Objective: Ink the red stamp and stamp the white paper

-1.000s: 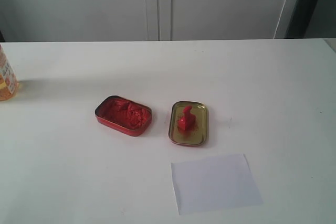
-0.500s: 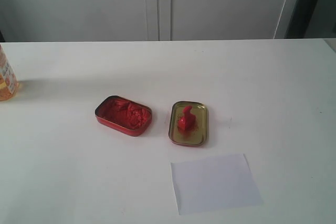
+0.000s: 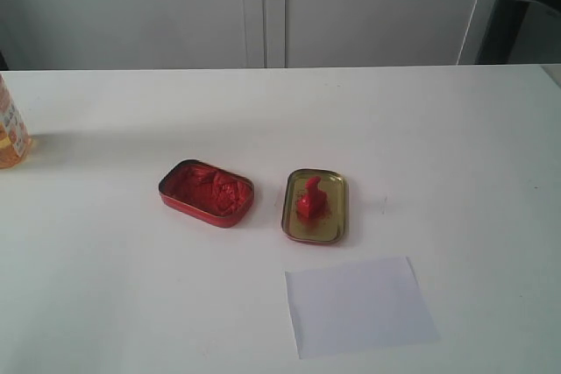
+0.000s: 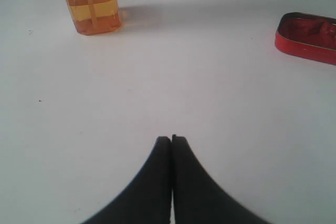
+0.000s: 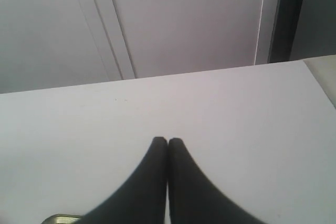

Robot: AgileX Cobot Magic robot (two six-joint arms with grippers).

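The red stamp (image 3: 309, 198) stands upright in the gold-lined tin lid (image 3: 334, 223) at the table's middle. To its left lies the red tin of red paste (image 3: 206, 193), which also shows as the red tin (image 4: 307, 37) in the left wrist view. The white paper (image 3: 358, 305) lies flat in front of the lid, plain white. Only a bit of my right arm shows in the exterior view, at the top right corner. My left gripper (image 4: 171, 139) is shut over bare table with nothing in it. My right gripper (image 5: 167, 140) is shut and empty too, over bare table.
An orange bottle (image 3: 10, 130) stands at the table's left edge; the same orange bottle (image 4: 90, 1) is ahead of my left gripper. A corner of the gold lid (image 5: 59, 217) peeks in beside my right gripper. White cabinet doors (image 3: 263, 6) stand behind the table.
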